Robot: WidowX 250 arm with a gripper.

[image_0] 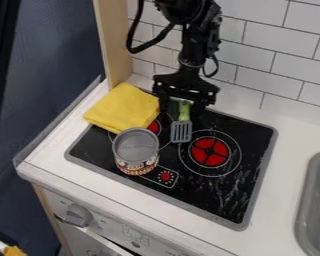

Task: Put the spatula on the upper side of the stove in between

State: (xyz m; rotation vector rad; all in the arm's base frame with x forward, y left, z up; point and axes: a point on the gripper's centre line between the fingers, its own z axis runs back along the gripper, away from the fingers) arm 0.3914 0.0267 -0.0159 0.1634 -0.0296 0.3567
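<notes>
The gripper [182, 104] is above the stove's upper edge, with its fingers apart and pointing down. Between them lies the green handle of the spatula [181, 131], with a dark gap on the handle's left side. The spatula's grey slotted head points toward the front of the black stove [223, 195], between the two red burners. The upper end of the handle is hidden under the gripper.
A folded yellow cloth [124, 107] covers the stove's upper left corner. An open-topped can [135, 151] stands on the left part of the stove. Behind is a tiled wall [263, 52]; a grey sink [316, 200] is at the right.
</notes>
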